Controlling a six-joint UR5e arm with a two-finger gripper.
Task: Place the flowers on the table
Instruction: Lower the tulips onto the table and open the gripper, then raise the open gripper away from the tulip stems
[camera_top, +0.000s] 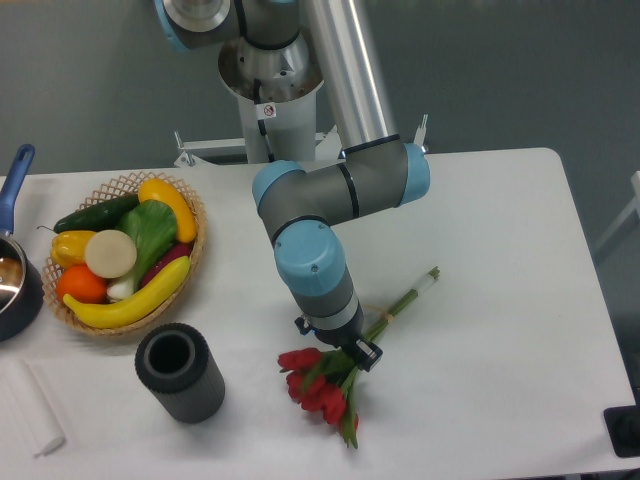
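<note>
The flowers (318, 385), a bunch of red tulips with green leaves, lie low over the white table (500, 330) near its front edge, with their tied green stems (408, 298) pointing up and right. My gripper (348, 356) sits right over the bunch where the stems meet the blooms. Its fingers are opening around the flowers, though the wrist hides most of the fingertips. I cannot tell whether the blooms touch the tabletop.
A wicker basket (190, 262) of fruit and vegetables stands at the left. A dark ribbed cylinder (180, 372) stands front left, close to the blooms. A blue-handled pot (14, 270) and a white block (28, 408) sit at the far left edge.
</note>
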